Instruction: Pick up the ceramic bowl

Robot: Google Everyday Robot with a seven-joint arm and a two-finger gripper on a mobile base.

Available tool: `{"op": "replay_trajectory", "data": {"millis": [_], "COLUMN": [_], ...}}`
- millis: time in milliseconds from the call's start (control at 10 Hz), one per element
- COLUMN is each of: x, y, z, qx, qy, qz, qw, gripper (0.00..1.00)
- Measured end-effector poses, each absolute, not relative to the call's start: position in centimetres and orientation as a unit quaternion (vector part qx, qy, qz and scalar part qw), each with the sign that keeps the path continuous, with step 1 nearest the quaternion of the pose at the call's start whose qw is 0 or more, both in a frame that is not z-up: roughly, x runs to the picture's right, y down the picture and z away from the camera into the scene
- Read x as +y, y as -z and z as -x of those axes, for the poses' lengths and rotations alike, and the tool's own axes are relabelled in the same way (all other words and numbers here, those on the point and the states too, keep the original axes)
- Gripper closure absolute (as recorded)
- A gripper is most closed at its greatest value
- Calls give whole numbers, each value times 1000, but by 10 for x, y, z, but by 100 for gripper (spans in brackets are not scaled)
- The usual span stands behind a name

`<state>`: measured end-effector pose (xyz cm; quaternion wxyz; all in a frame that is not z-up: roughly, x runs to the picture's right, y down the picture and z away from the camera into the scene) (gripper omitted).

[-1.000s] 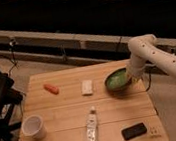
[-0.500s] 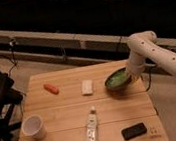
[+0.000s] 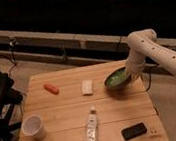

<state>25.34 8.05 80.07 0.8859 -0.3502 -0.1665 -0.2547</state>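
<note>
Since the earlier frame the arm's white elbow has risen a little, while the ceramic bowl [image 3: 116,79] stays right of centre in the frame, near the far right corner of the wooden table [image 3: 62,107]. The gripper [image 3: 131,72] is at the bowl's right rim; whether it holds the bowl cannot be told. The label on the plastic bottle [image 3: 92,129] is too small to read. The bowl is round and shallow, dark green outside and paler speckled green inside.

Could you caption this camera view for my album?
Robot's end effector at the rim of the ceramic bowl on a wooden table.
</note>
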Motion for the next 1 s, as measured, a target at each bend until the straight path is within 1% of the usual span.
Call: {"op": "replay_trajectory", "data": {"millis": [1000], "x": [72], "y": [-789], "z": [-251], "qx": [-166], "qy": [254], "qz": [349], "qw": [886], "gripper": [100]}}
